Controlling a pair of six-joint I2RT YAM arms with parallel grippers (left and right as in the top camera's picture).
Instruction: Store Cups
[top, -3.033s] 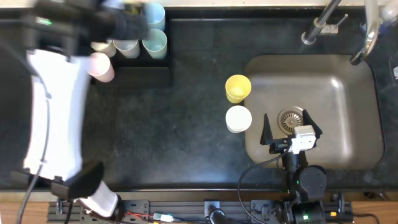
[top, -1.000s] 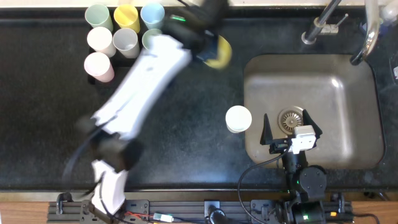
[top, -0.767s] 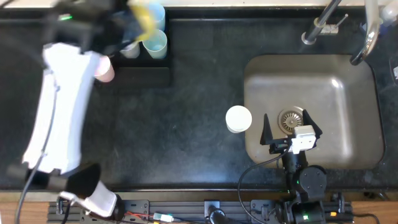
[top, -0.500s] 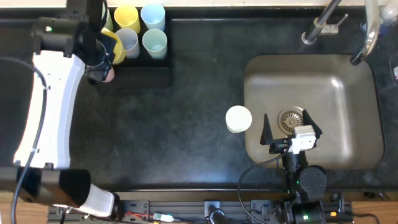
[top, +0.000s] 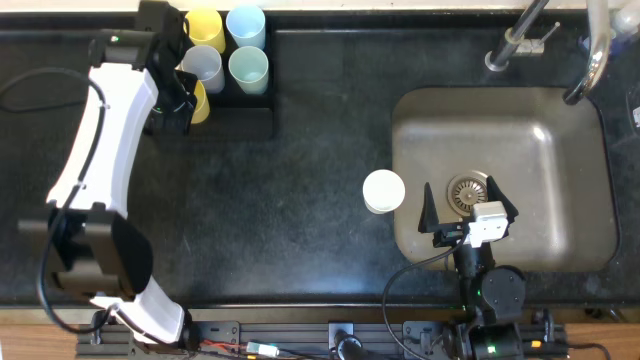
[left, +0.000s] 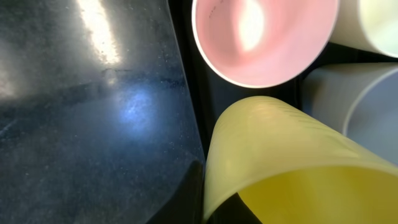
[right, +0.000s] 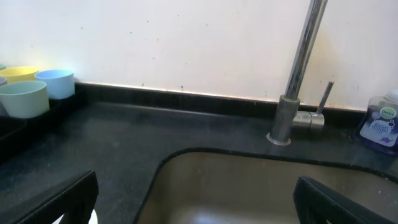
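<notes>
Faucet behind sink; bottle near it; cups well apart.

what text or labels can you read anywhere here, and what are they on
soap bottle label: print there, too small and blurred to read.
yellow cup and pink cup: no print.
Nothing else readable.

White-shelled left arm, black right pincer
</notes>
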